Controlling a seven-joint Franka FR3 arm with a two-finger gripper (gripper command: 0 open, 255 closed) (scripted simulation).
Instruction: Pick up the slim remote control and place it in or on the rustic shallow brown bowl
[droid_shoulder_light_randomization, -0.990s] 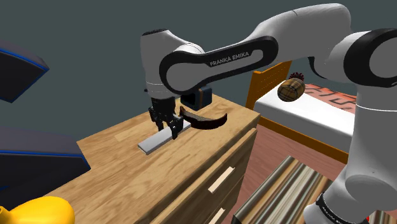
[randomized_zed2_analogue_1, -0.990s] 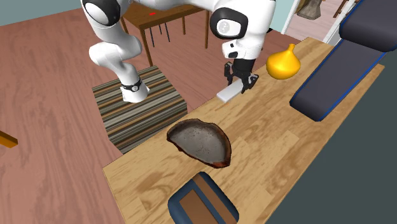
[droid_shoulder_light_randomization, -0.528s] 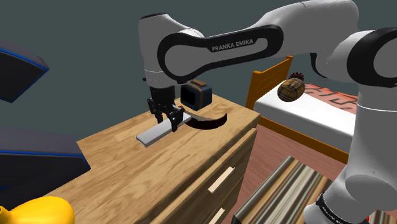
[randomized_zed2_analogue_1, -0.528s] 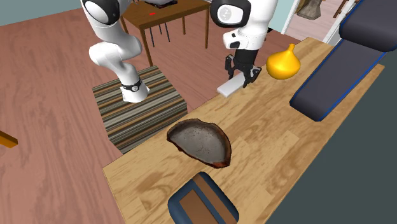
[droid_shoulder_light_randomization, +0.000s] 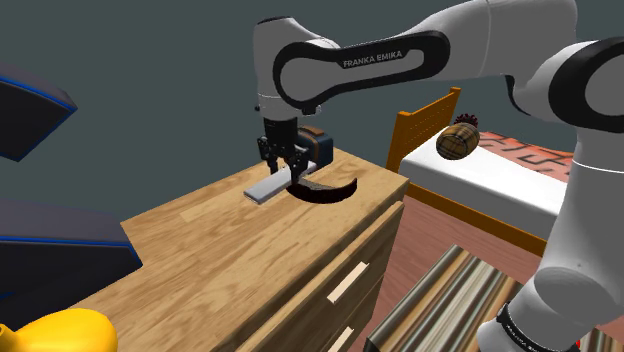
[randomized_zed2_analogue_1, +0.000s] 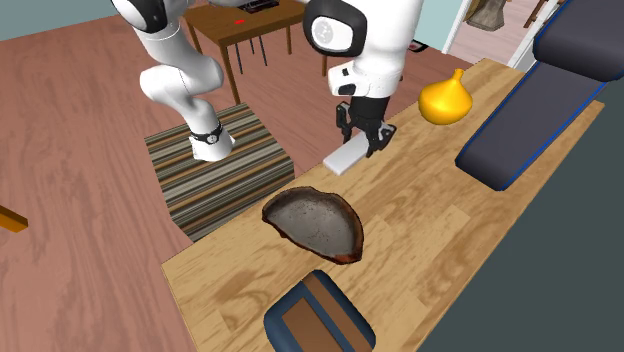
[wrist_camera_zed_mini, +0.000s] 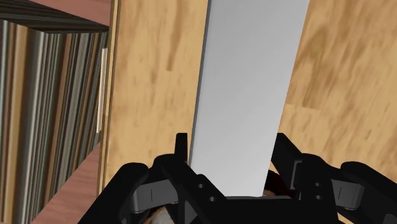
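Observation:
The slim remote (droid_shoulder_light_randomization: 268, 187) is a flat pale grey bar, and my gripper (droid_shoulder_light_randomization: 288, 168) is shut on one end of it, holding it a little above the wooden dresser top (droid_shoulder_light_randomization: 200, 250). In the second exterior view the remote (randomized_zed2_analogue_1: 345, 155) hangs from the gripper (randomized_zed2_analogue_1: 370, 140) just short of the shallow dark brown bowl (randomized_zed2_analogue_1: 315, 222). From the shoulder view the bowl (droid_shoulder_light_randomization: 325, 190) lies right beside the gripper. The wrist view shows the remote (wrist_camera_zed_mini: 248, 95) clasped between both fingers of the gripper (wrist_camera_zed_mini: 232, 146).
A blue and brown box (randomized_zed2_analogue_1: 320, 318) stands beyond the bowl. A yellow gourd (randomized_zed2_analogue_1: 445, 100) and a dark blue-edged object (randomized_zed2_analogue_1: 540, 90) sit on the dresser's other end. The striped stand (randomized_zed2_analogue_1: 215, 170) is beside the dresser. A bed (droid_shoulder_light_randomization: 500, 170) lies behind.
The gripper has carried the remote up off the dresser top and across toward the bowl, to the shoulder view's right. The bowl has stayed put.

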